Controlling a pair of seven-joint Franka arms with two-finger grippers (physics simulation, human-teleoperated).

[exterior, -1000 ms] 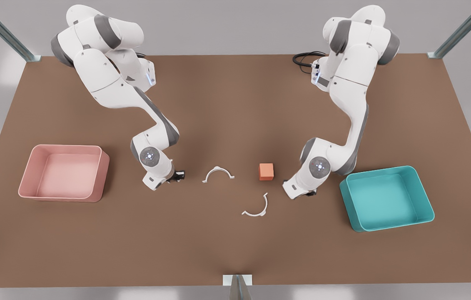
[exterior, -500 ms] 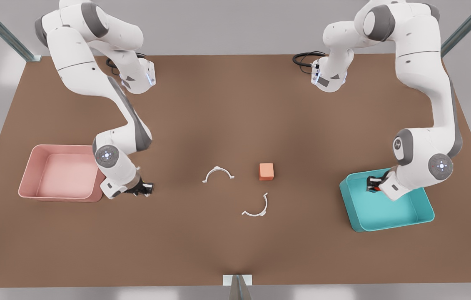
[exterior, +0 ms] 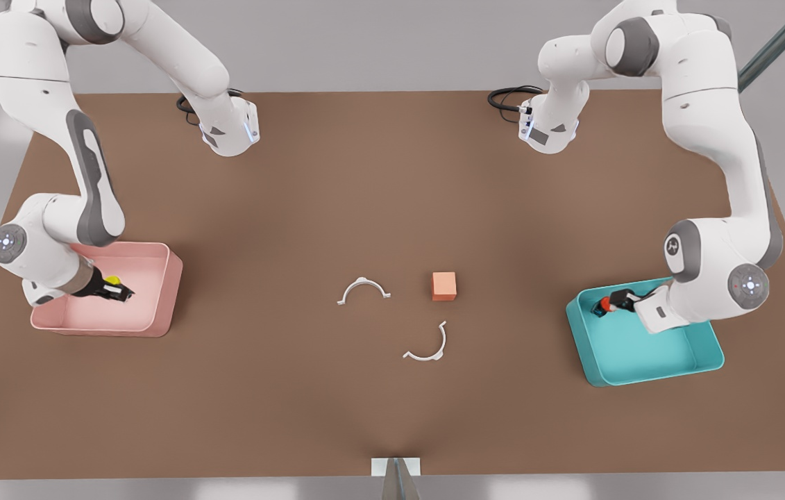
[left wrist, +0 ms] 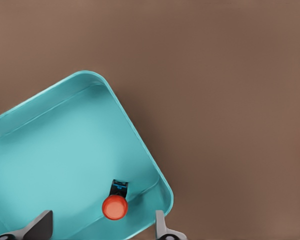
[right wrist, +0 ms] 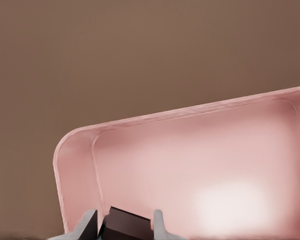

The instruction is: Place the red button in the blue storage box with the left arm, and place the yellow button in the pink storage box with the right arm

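In the front view we see the right gripper (exterior: pixel 121 294) hanging over the pink storage box (exterior: pixel 165 292), which sits at about nine o'clock on the brown table (exterior: pixel 392 403); its fingers are clamped on the yellow button (exterior: pixel 112 281), whose yellow cap shows just above the dark fingertips, inside the outline of the box. At about three o'clock sits the blue storage box (exterior: pixel 642 368), and the left gripper (exterior: pixel 604 305) hangs over its corner nearest the table's middle, with the red button (exterior: pixel 604 303) showing at its tip. Between the two boxes, near the table's centre, lie a salmon-orange cube (exterior: pixel 444 286) and two white curved clips, one (exterior: pixel 363 289) at nine o'clock of the cube and the other (exterior: pixel 427 345) at about seven o'clock of it, all three apart from one another. In the left wrist view we look down into the blue storage box (left wrist: pixel 35 150): the red button (left wrist: pixel 115 207) lies on the floor of the box near a rounded corner, its dark base pointing away from the cap, and the left gripper's fingers (left wrist: pixel 160 227) stand spread wide to either side of it, touching nothing. In the right wrist view the pink storage box (right wrist: pixel 77 165) lies below, and the right gripper's two pale fingers (right wrist: pixel 157 225) are closed on the dark base of the yellow button (right wrist: pixel 122 225) above the box's floor.
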